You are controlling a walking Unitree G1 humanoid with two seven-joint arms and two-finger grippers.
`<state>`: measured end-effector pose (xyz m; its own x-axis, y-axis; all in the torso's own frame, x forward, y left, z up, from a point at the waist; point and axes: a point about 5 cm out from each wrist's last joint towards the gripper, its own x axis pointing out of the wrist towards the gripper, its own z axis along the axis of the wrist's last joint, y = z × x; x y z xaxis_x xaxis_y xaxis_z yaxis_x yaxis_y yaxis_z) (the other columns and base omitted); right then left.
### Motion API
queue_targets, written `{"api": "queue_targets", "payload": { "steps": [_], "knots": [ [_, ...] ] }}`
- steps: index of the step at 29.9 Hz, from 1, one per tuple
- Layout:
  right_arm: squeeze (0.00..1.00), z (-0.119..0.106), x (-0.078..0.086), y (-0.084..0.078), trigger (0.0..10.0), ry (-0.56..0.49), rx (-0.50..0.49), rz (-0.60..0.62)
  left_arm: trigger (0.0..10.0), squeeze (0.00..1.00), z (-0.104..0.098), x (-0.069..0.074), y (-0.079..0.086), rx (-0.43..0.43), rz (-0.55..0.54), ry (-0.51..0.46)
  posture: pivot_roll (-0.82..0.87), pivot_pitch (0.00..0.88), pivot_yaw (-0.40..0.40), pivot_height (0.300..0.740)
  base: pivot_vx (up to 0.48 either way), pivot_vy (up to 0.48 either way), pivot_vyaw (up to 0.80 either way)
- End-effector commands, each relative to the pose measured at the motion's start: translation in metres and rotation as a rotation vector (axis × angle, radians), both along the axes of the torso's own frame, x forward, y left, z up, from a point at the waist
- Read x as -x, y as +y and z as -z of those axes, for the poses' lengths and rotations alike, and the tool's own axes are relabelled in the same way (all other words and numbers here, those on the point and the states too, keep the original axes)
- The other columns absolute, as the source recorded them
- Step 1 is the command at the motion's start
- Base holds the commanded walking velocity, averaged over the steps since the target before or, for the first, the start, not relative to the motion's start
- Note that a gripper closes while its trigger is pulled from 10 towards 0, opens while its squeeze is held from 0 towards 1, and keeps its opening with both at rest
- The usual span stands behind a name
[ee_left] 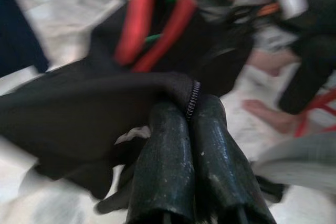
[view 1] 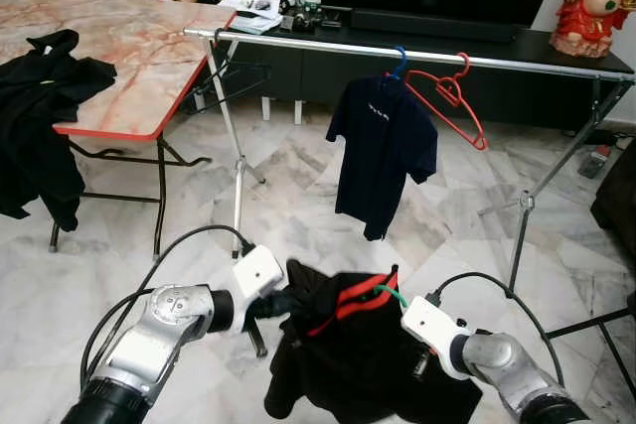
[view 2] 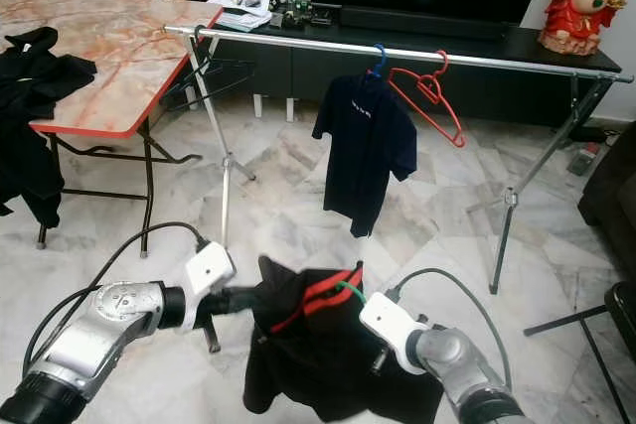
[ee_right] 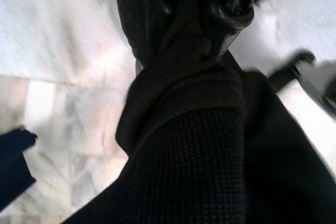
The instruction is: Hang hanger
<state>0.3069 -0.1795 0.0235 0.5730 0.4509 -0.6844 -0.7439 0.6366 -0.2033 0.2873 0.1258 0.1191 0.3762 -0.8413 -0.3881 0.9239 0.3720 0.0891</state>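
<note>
Left gripper (view 1: pixel 281 303) and right gripper (view 1: pixel 417 356), fingers clamped on a black jacket (view 1: pixel 348 345) on a green hanger (view 1: pixel 350 301), hold it spread low before the rail (view 1: pixel 417 53), probably ready to lift and hook

Head stereo looks down; wrist cameras hug the black jacket (view 1: pixel 348 345).

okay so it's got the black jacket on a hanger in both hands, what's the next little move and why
Probably raise both hands together toward the rail. The left hand and right hand pinch the black jacket low over the floor, its green hanger hook well below the rail, where the bar beside the red hanger is bare.
</note>
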Motion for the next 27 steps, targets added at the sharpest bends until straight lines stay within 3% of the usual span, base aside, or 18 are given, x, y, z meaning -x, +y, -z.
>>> {"api": "queue_targets", "payload": {
  "steps": [1, 4, 5, 6, 10, 12, 14, 21, 27],
  "knots": [
    [0.00, -0.012, -0.010, 0.009, 0.0, -0.046, -0.059, 0.006, 9.0, 0.00, -0.005, 0.008, -0.010, 0.017, 0.066, 0.017, 0.03, 0.049, -0.050, 0.740, 0.000, 0.000, 0.00],
    [0.00, -0.014, -0.013, 0.012, 0.0, -0.054, -0.057, 0.006, 8.5, 0.00, -0.007, 0.009, -0.010, 0.015, 0.075, 0.023, 0.03, 0.051, -0.052, 0.740, 0.000, 0.000, 0.00],
    [0.00, -0.014, -0.014, 0.013, 0.0, -0.057, -0.057, 0.007, 8.5, 0.31, -0.009, 0.010, -0.010, 0.019, 0.086, 0.019, 0.03, 0.051, -0.052, 0.740, 0.000, 0.000, 0.00],
    [0.00, -0.015, -0.015, 0.015, 0.0, -0.063, -0.057, 0.004, 8.2, 1.00, -0.011, 0.011, -0.011, 0.026, 0.093, 0.019, 0.03, 0.051, -0.053, 0.740, 0.000, 0.000, 0.00],
    [0.00, -0.018, -0.018, 0.020, 0.0, -0.088, -0.048, -0.009, 9.0, 1.00, -0.014, 0.015, -0.010, 0.039, 0.101, 0.046, 0.04, 0.053, -0.056, 0.740, 0.000, 0.000, 0.00],
    [0.00, -0.021, -0.021, 0.022, 0.0, -0.111, -0.058, -0.003, 10.0, 1.00, -0.012, 0.014, -0.008, 0.015, 0.089, 0.047, 0.04, 0.053, -0.056, 0.740, 0.000, 0.000, 0.00],
    [0.00, -0.026, -0.025, 0.023, 0.0, -0.164, -0.061, 0.005, 10.0, 1.00, -0.012, 0.016, -0.007, 0.021, 0.096, 0.058, 0.04, 0.053, -0.055, 0.740, 0.000, 0.000, 0.00],
    [0.00, -0.027, -0.025, 0.021, 0.0, -0.162, -0.046, -0.003, 10.0, 1.00, -0.009, 0.018, -0.005, 0.015, 0.102, 0.086, 0.03, 0.053, -0.057, 0.740, 0.000, 0.000, 0.00],
    [0.00, -0.027, -0.022, 0.023, 0.0, -0.169, -0.056, -0.078, 10.0, 1.00, -0.009, 0.016, 0.000, 0.007, 0.071, 0.075, 0.04, 0.055, -0.061, 0.740, 0.000, 0.000, 0.00]
  ]
}}
